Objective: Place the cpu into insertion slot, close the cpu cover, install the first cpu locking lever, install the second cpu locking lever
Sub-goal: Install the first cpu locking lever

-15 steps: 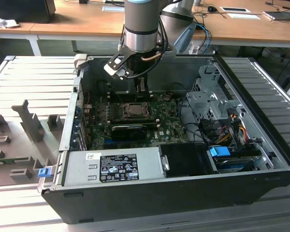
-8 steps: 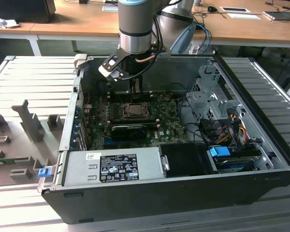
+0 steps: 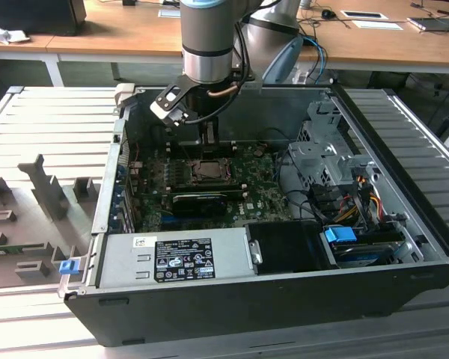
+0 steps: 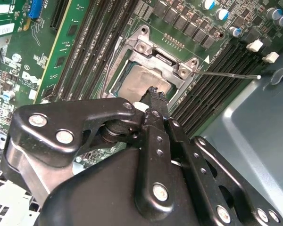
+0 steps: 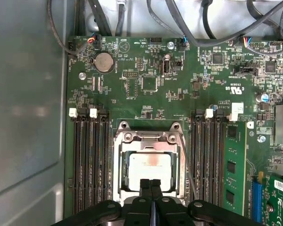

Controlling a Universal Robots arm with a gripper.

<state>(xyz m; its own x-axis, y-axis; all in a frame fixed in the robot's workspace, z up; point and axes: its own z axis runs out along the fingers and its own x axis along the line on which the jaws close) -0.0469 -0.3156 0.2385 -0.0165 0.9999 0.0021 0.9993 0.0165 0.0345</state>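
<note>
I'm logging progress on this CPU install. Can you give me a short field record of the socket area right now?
cpu: seated in the insertion slot, silver top showing
cpu cover: lying down over the cpu, framing it
locking lever: thin rod angled away from the socket, apparently unlatched
gripper: shut, tips at the cover's edge over the cpu

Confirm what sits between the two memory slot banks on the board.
First wrist view: between the memory slot banks sits the insertion slot, cpu seated inside, cpu cover framing it. The gripper is over the cpu's edge.
</note>
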